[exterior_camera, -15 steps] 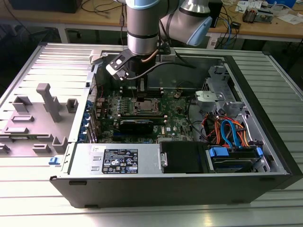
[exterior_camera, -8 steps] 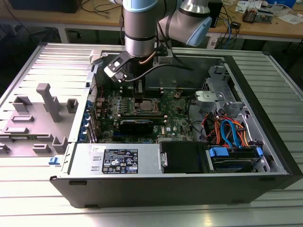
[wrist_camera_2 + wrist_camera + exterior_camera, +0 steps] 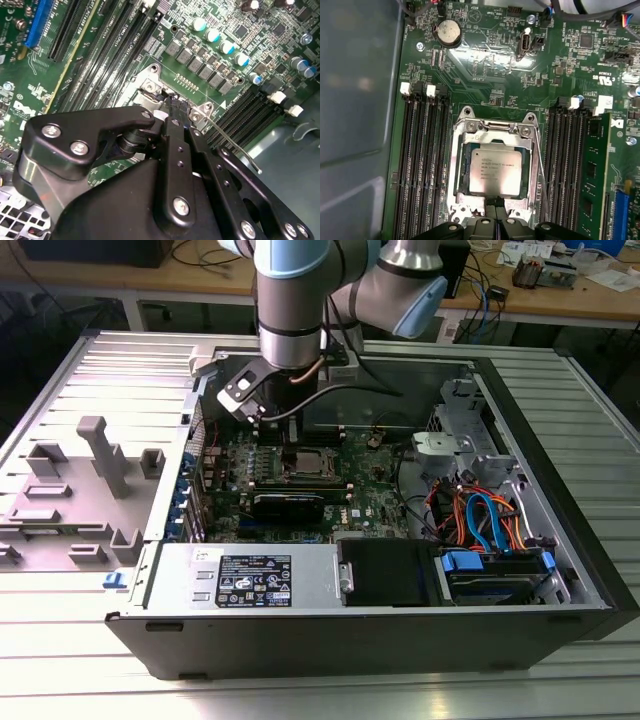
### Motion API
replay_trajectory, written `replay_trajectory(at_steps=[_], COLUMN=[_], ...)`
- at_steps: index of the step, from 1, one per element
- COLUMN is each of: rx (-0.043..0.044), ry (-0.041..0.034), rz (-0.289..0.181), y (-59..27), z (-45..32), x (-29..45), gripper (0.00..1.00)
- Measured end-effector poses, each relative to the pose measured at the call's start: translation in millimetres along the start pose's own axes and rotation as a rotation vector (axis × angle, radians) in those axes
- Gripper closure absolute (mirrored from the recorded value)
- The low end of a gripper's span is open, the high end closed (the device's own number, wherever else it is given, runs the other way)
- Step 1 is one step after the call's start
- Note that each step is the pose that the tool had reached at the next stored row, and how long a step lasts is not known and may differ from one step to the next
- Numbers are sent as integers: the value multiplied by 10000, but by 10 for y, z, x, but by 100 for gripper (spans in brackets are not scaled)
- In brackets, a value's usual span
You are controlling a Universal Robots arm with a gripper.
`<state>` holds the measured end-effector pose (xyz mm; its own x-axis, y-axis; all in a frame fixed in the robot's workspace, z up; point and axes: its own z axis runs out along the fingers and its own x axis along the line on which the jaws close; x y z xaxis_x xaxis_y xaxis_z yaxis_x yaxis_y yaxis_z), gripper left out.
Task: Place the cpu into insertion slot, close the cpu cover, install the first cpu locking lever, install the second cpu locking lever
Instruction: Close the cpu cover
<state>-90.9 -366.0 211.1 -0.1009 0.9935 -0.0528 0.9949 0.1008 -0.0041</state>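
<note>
Gripper (image 3: 497, 224) is down inside the computer case (image 3: 560, 540), tips right at the edge of the insertion slot (image 3: 463, 170). Its fingers look pressed together with just a thin seam between them, and I see nothing clamped in them.

The cpu (image 3: 495, 172) sits flat in the slot, silver face up. The cpu cover (image 3: 495, 136) looks to be lying down around it, with the chip showing through the cut-out. So I judge placement and cover as done.

Key relation: the cpu lies just past the fingertips, straight ahead of them, close but with no contact visible. A thin locking lever (image 3: 232, 145) runs along one side of the socket. Its long axis is parallel to the memory slots (image 3: 422, 165) and it sits just beside the gripper's tips. I can't tell if it's latched. In the second wrist view its free end looks to stand off the circuit board (image 3: 485, 60).
</note>
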Motion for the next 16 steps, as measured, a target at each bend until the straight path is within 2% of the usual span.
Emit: replay_trajectory(at_steps=[6, 11, 16], rx=[-3, -7, -6], ry=[7, 9, 8], rz=[-92, -96, -121], y=[-3, -3, -28], z=[42, -8, -1], x=[3, 1, 3], gripper=[89, 89, 89])
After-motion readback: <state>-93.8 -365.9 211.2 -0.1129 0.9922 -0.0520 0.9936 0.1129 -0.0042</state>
